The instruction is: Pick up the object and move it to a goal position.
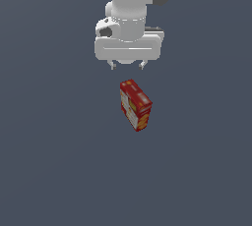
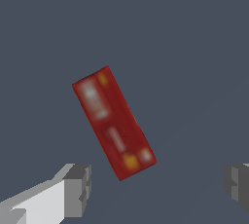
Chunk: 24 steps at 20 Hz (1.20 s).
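Note:
The object is a small red carton with orange-yellow cracker pictures and pale label patches. It stands on the dark grey floor near the middle of the exterior view, turned at an angle. My gripper hangs above and just behind it, open and empty, its two short fingertips apart and not touching the carton. In the wrist view the carton's narrow red top face lies diagonally ahead of the gripper. One finger and the other finger show wide apart, with nothing between them.
The floor is a plain dark grey surface with no other objects, containers or edges in view. The white arm comes down from the top of the exterior view.

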Tool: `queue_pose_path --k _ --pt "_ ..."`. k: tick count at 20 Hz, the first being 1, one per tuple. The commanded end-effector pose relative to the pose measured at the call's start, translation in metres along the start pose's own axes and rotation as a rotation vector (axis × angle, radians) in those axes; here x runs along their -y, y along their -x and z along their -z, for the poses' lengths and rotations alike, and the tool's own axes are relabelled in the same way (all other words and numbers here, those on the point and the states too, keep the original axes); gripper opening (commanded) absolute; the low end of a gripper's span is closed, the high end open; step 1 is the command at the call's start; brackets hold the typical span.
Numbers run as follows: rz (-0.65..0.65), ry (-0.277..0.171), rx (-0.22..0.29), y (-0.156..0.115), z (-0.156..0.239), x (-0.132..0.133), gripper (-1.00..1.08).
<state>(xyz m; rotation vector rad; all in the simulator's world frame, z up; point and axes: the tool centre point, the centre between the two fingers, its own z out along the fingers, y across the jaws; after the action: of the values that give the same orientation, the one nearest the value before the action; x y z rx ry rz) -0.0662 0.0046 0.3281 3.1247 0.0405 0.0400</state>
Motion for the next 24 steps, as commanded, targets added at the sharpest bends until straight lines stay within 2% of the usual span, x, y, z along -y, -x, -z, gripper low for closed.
queue_pose_path --k 1,12,18,24 --pt "0.000 0.000 0.000 0.000 0.000 0.000 1.00" --pt "-0.072 -0.019 0.001 0.000 -0.010 -0.022 1.00" --pt "-0.034 -0.018 0.002 -0.001 -0.015 -0.017 1.00" --pt "0.061 -0.017 0.006 -0.004 -0.028 -0.008 1.00"
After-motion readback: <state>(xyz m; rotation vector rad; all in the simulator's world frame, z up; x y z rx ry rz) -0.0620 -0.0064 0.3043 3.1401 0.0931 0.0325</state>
